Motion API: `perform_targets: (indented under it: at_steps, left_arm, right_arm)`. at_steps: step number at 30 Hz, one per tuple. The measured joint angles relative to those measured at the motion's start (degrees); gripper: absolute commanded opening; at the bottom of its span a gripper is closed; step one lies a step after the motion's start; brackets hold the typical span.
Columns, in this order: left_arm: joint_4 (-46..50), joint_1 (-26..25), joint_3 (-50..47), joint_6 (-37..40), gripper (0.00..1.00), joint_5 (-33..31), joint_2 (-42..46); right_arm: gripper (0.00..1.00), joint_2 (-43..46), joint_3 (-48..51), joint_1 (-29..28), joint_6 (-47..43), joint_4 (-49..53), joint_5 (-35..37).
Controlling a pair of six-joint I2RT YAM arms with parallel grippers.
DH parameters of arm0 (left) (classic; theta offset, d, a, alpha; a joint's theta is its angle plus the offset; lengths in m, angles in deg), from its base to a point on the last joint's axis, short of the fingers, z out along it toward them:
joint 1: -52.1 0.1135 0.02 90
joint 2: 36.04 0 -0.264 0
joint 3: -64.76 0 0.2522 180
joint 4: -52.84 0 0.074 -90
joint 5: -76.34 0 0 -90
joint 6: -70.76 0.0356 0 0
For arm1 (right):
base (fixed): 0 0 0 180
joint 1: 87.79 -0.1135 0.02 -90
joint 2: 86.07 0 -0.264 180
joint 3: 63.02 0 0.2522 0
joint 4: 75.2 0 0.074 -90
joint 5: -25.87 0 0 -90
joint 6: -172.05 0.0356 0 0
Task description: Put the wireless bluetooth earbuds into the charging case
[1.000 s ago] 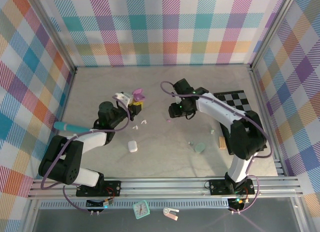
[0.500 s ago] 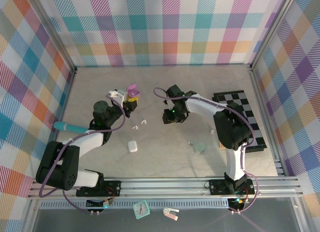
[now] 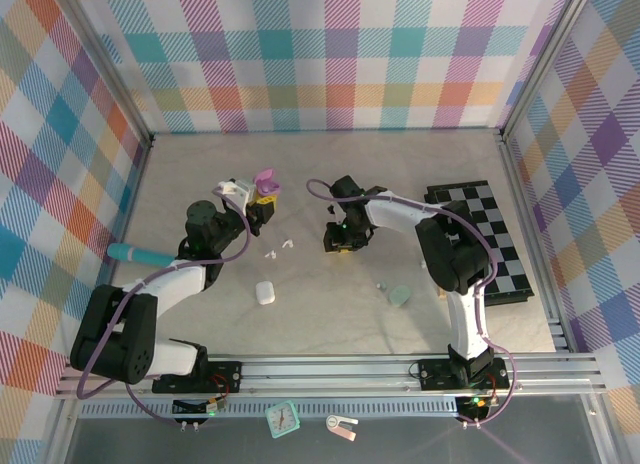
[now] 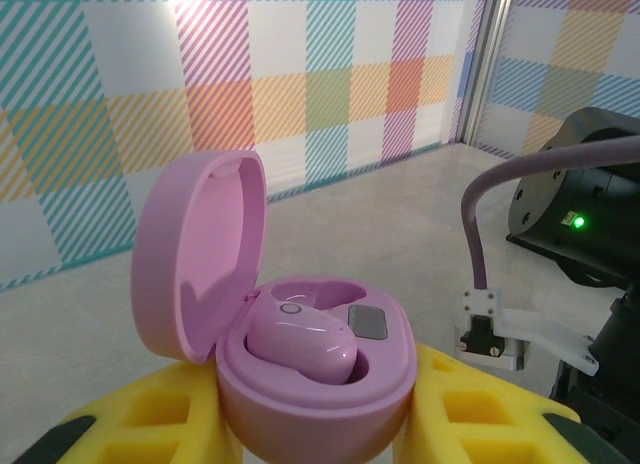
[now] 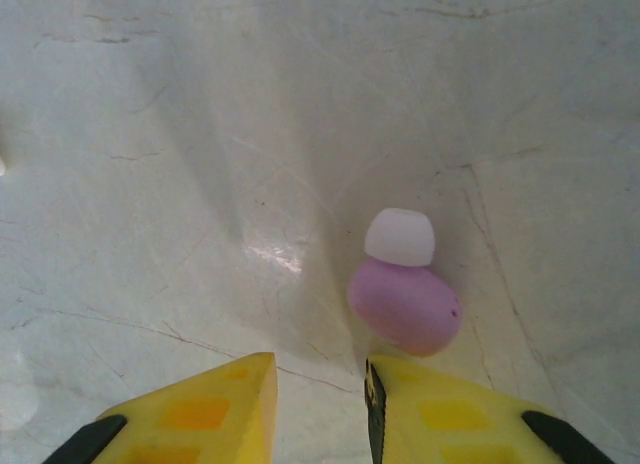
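Note:
My left gripper [image 3: 256, 200] is shut on an open pink charging case [image 4: 315, 384], held off the table with its lid [image 4: 195, 254] tipped back to the left. One pink earbud [image 4: 300, 344] sits in a socket of the case; the slot beside it is bare. My right gripper [image 5: 318, 384] is open and low over the table, in the top view [image 3: 340, 241] right of the case. A second pink earbud [image 5: 405, 302] with a white tip [image 5: 400, 236] lies on the table just ahead of its right finger [image 5: 440, 414], not between the fingers.
Two small white earbuds [image 3: 278, 248] lie between the arms. A white case [image 3: 264, 292] rests nearer me, a pale green case [image 3: 400, 296] with a tiny earbud [image 3: 381, 285] to the right. A checkerboard [image 3: 485, 229] is at the right, a teal object [image 3: 135, 252] at the left.
My right gripper has moved left and down to the pink earbud on the table. The left gripper shifted the pink case slightly left and away, then held still.

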Motion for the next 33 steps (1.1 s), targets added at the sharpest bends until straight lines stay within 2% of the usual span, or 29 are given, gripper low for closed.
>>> perform_targets:
  at_steps: [9,22,24,27,33]
  left_arm:
    - [0.15,-0.02,0.17,0.22,0.32,0.13,0.20]
    - [0.15,0.00,0.17,0.22,0.32,0.13,0.20]
    - [0.13,0.00,0.17,0.22,0.32,0.13,0.20]
    - [0.13,0.00,0.17,0.20,0.32,0.13,0.20]
    - [0.13,0.00,0.17,0.22,0.32,0.20,0.20]
  right_arm:
    - [0.33,-0.02,-0.28,0.35,-0.02,-0.15,1.55]
    - [0.34,-3.30,-5.92,2.86,-0.24,-0.98,5.42]
    - [0.36,-3.30,-5.90,2.86,-0.22,-1.14,5.57]
    - [0.44,-2.95,-5.18,2.86,0.02,-2.21,5.62]
    - [0.52,1.05,0.94,3.37,3.30,-6.51,5.20]
